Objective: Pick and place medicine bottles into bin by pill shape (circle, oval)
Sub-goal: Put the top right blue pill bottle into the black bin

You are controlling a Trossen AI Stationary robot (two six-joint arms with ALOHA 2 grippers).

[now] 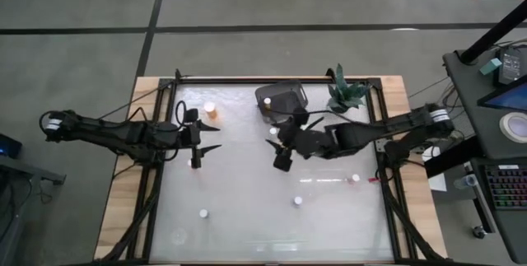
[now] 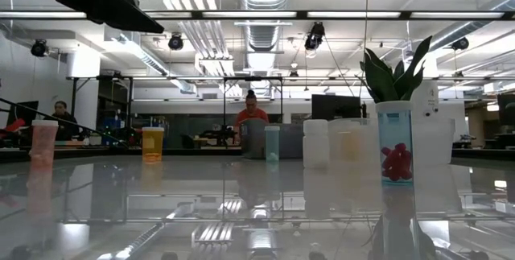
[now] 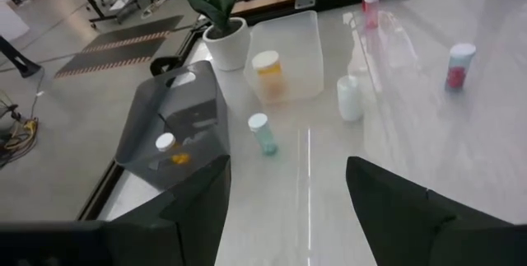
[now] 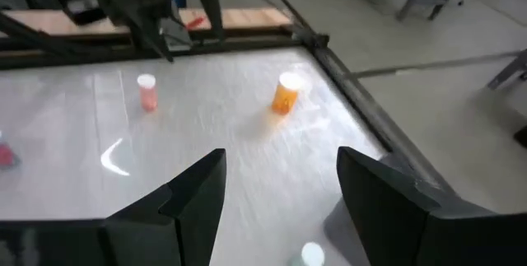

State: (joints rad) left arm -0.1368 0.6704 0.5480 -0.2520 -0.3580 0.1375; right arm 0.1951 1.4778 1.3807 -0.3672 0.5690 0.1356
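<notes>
L gripper: wide, empty, above worktop's left part.
R gripper: wide, empty, mid-worktop.
Orange white-capped cylindrical bottle: near far-left corner.

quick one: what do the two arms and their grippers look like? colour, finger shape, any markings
Both arms are black, jointed and slim, each with a white band near its outer end. The left gripper and right gripper have two dark fingers each. In the wrist views the fingers are matte black, broad wedges that taper toward the tips. No lettering is readable.
</notes>
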